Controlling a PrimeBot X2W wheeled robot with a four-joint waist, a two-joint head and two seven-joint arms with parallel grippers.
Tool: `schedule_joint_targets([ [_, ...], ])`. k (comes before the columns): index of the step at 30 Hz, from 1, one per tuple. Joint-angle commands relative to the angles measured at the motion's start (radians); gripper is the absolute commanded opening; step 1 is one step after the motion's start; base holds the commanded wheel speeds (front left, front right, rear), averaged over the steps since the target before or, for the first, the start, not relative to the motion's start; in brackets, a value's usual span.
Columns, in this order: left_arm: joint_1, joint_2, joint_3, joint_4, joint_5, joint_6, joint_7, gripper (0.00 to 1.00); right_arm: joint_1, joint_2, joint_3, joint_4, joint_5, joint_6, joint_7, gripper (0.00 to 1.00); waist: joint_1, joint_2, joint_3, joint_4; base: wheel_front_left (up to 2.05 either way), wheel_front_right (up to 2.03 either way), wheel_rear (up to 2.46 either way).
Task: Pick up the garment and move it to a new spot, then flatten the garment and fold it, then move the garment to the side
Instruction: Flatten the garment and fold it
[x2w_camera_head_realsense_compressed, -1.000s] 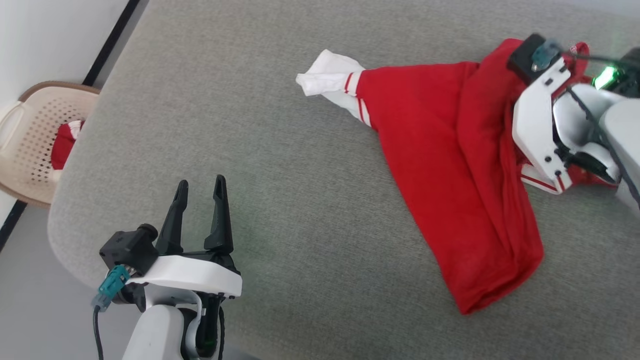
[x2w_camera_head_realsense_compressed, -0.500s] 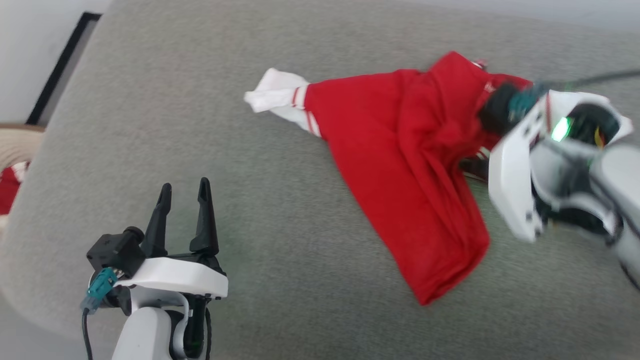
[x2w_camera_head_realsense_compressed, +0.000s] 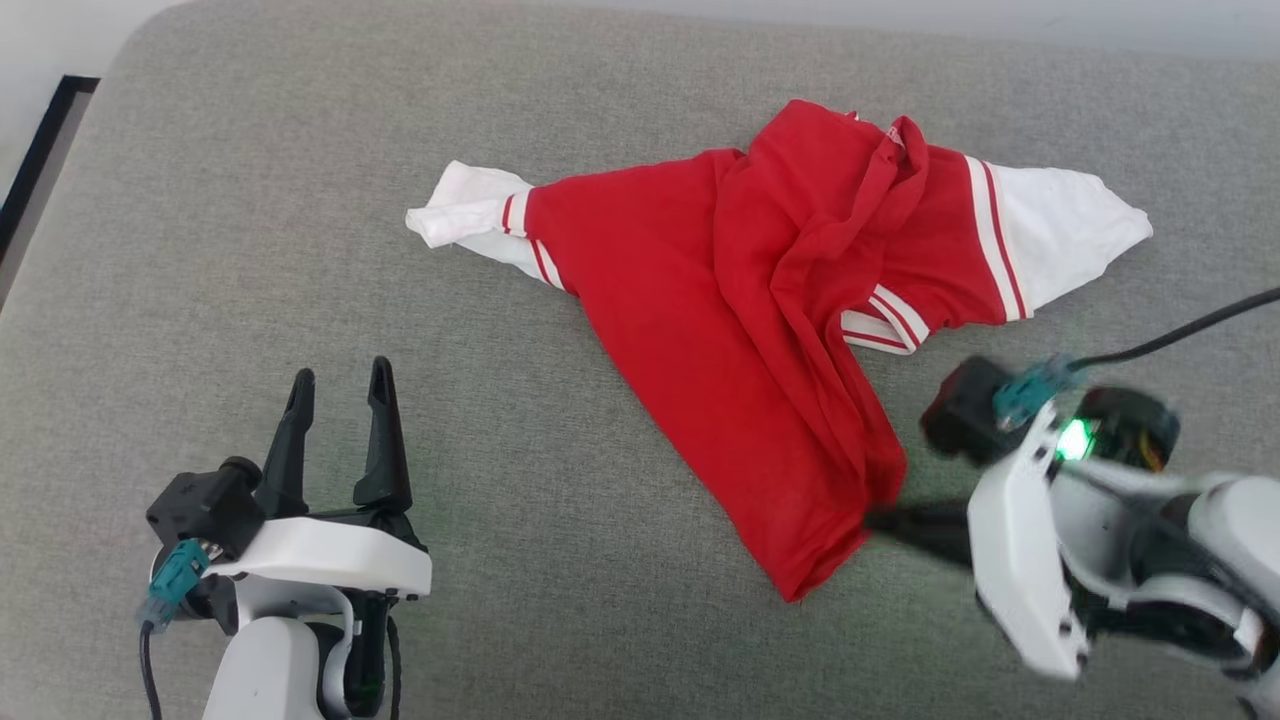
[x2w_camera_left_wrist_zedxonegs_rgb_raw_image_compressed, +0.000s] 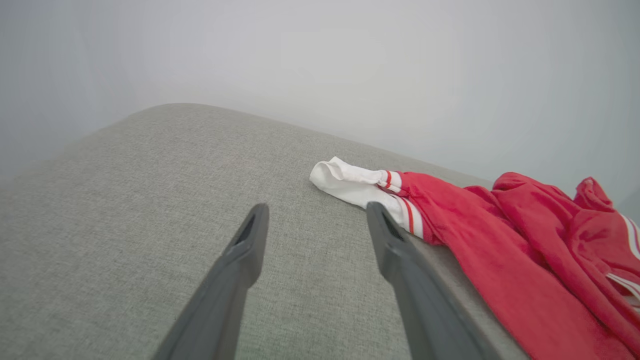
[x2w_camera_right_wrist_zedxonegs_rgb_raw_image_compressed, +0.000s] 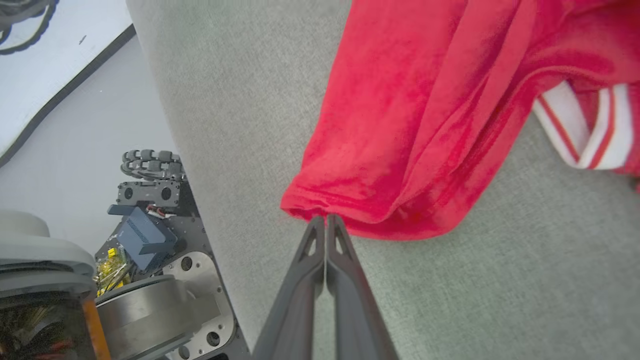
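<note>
Right pincer (x2w_camera_right_wrist_zedxonegs_rgb_raw_image_compressed: 325, 220) sat together at the hem of the garment (x2w_camera_head_realsense_compressed: 730, 330), left pincer (x2w_camera_head_realsense_compressed: 340, 375) apart; closed tips might shove cloth, bunching it.

- Found garment (x2w_camera_head_realsense_compressed: 740, 330) lying on padded surface (x2w_camera_head_realsense_compressed: 250, 250), spread from centre towards right.
- Noted one sleeve (x2w_camera_head_realsense_compressed: 460, 210) pointing left and other sleeve (x2w_camera_head_realsense_compressed: 1060, 235) pointing right, both on far part of garment.
- Noted hem corner (x2w_camera_head_realsense_compressed: 800, 585) reaching nearest, between the two grippers.
- Located left gripper (x2w_camera_head_realsense_compressed: 342, 370) over near left of surface, well apart from garment, with bare surface between.
- Located right gripper (x2w_camera_right_wrist_zedxonegs_rgb_raw_image_compressed: 325, 218) at near right, fingertips right against hem edge, approaching from the right.
- Recorded robot base (x2w_camera_right_wrist_zedxonegs_rgb_raw_image_compressed: 150, 235) beyond surface's edge, lower down.
</note>
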Motion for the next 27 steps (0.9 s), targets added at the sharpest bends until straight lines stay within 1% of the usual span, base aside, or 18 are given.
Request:
schedule_joint_targets([
  [1, -0.002, 0.002, 0.002, 0.001, 0.012, -0.006, -0.005, 1.00, 0.005, 0.011, -0.022, -0.001, -0.020, -0.001, -0.013, 0.07, 0.0000, 0.0000, 0.002, 0.000, 0.00, 0.00, 0.00],
  [2, -0.005, 0.002, -0.001, 0.002, 0.011, -0.006, -0.005, 1.00, 0.006, 0.017, -0.045, 0.005, -0.051, -0.001, -0.019, 0.38, 0.0000, 0.0000, 0.004, 0.000, 0.00, 0.00, 0.00],
  [3, -0.010, 0.002, -0.004, 0.003, 0.009, -0.008, -0.005, 1.00, 0.001, 0.021, -0.061, 0.010, -0.089, -0.001, -0.019, 0.57, 0.0000, 0.0000, 0.006, 0.002, 0.00, 0.00, 0.00],
  [4, -0.014, 0.002, -0.009, 0.004, 0.006, -0.009, -0.005, 1.00, -0.009, 0.026, -0.078, 0.017, -0.126, -0.001, -0.018, 1.00, 0.0000, 0.0000, 0.009, 0.006, 0.00, 0.00, 0.00],
  [6, -0.020, 0.002, -0.016, 0.005, -0.006, -0.009, -0.005, 1.00, -0.018, 0.045, -0.106, 0.038, -0.178, -0.001, -0.005, 1.00, 0.0000, 0.0000, 0.015, 0.017, 0.00, 0.00, 0.00],
  [9, -0.023, 0.002, -0.029, 0.009, -0.023, -0.006, -0.005, 1.00, -0.031, 0.070, -0.135, 0.080, -0.217, -0.001, 0.034, 1.00, 0.0000, 0.0000, 0.025, 0.041, 0.00, 0.00, 0.00],
  [14, -0.026, 0.002, -0.055, 0.015, -0.063, 0.007, -0.005, 1.00, -0.054, 0.101, -0.152, 0.168, -0.276, -0.001, 0.085, 1.00, 0.0000, 0.0000, 0.048, 0.085, 0.00, 0.00, 0.00],
  [19, -0.029, 0.002, -0.080, 0.011, -0.091, 0.017, -0.005, 1.00, -0.085, 0.131, -0.126, 0.248, -0.299, -0.001, 0.119, 1.00, 0.0000, 0.0000, 0.071, 0.120, 0.00, 0.00, 0.00],
  [26, -0.038, 0.002, -0.108, 0.013, -0.113, 0.028, -0.005, 1.00, -0.100, 0.155, -0.037, 0.316, -0.304, -0.001, 0.144, 1.00, 0.0000, 0.0000, 0.079, 0.148, 0.00, 0.00, 0.00],
  [27, -0.038, 0.002, -0.109, 0.013, -0.115, 0.029, -0.005, 1.00, -0.102, 0.153, -0.022, 0.321, -0.306, -0.001, 0.140, 0.76, 0.0000, 0.0000, 0.078, 0.150, 0.00, 0.00, 0.00],
])
